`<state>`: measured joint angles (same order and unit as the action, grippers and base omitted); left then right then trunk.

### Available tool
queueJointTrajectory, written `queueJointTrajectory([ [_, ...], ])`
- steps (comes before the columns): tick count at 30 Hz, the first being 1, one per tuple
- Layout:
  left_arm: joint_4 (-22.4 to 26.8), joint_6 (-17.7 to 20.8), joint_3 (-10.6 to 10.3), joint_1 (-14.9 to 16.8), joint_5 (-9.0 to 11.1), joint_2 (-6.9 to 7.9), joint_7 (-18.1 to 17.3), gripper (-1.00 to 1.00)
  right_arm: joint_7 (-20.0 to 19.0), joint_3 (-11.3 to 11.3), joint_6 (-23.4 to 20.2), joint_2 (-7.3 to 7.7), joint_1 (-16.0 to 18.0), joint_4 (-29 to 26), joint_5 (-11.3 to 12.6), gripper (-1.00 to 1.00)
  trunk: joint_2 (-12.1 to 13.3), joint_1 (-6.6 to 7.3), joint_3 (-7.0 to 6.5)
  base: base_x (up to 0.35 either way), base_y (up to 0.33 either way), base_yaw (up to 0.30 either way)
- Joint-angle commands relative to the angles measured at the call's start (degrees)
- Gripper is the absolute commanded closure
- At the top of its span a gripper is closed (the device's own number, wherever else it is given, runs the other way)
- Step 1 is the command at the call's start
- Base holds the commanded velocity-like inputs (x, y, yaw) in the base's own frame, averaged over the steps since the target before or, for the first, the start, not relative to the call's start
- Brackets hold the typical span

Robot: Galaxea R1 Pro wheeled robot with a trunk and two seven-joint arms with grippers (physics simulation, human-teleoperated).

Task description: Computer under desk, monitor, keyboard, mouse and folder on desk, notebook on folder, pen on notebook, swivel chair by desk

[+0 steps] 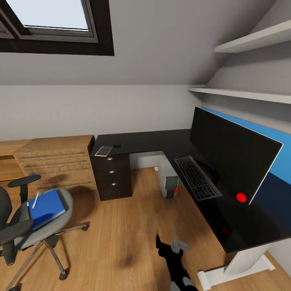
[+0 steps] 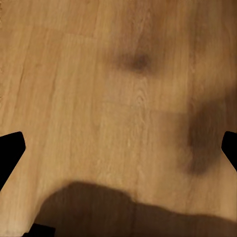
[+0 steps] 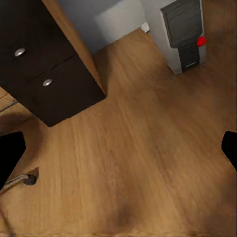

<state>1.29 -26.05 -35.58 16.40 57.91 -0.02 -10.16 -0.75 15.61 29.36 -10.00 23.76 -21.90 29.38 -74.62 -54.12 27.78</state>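
The desk [image 1: 141, 141] runs along the back wall and the right wall. On its right wing the monitor [image 1: 230, 153] stands with the keyboard [image 1: 197, 177] in front of it. The mouse [image 1: 117, 145] and a grey notebook [image 1: 104, 150] lie on the back wing above the drawers [image 1: 112, 174]. Under the desk corner stands the computer [image 1: 167, 181] [image 3: 182, 34]. At the left, apart from the desk, the swivel chair [image 1: 24, 234] carries the folder [image 1: 46, 208] with a white pen [image 1: 35, 199] on it. My left gripper [image 2: 118, 150] and right gripper [image 3: 118, 153] hang open over bare floor.
A light wooden chest [image 1: 56, 161] stands left of the desk drawers [image 3: 44, 74]. Wall shelves [image 1: 246, 93] hang above the monitor. A white desk foot [image 1: 234, 268] sits at the near right. A chair castor [image 3: 29, 180] lies near my right gripper. Wooden floor [image 1: 121, 226] stretches between chair and desk.
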Motion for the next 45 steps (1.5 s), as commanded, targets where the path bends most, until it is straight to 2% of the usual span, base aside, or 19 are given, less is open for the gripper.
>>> queueJointTrajectory([
  [1,-0.1,-0.1,-0.3,0.0,0.6,0.07,-0.4,-1.0,-0.1,0.1,1.1,0.0,0.1,2.7,-0.1,-1.0,0.0,0.0,0.05,0.0,0.0,0.005],
  [4,-0.1,-0.1,-0.3,0.0,0.7,0.19,-0.3,-1.0,-0.1,0.0,2.4,0.0,0.1,9.7,-0.6,-1.0,1.2,0.66,-0.48,0.0,0.0,0.002],
  [6,-0.1,-0.1,-0.3,0.0,0.7,0.19,-0.3,-1.0,-0.2,0.0,2.7,0.12,0.1,11.6,-0.7,-1.0,2.0,1.1,-0.84,0.0,0.0,0.001],
  [12,-0.1,-0.1,-0.2,0.0,0.7,0.21,-0.2,-1.0,-0.2,0.0,2.9,1.72,0.1,18.3,-0.8,-1.0,4.4,2.42,-1.92,0.0,0.0,0.0],
  [19,-0.1,-0.1,-0.3,0.0,0.7,0.2,-0.2,-1.0,-0.2,0.0,2.7,2.74,0.1,20.6,-0.8,-1.0,7.2,3.96,-3.18,0.0,0.0,0.0],
  [45,-0.1,-0.3,-0.3,0.0,0.7,0.38,-0.3,-1.0,-0.4,0.1,2.9,2.85,0.1,21.7,-1.0,-1.0,7.2,3.96,-3.18,0.002,0.0,0.0],
])
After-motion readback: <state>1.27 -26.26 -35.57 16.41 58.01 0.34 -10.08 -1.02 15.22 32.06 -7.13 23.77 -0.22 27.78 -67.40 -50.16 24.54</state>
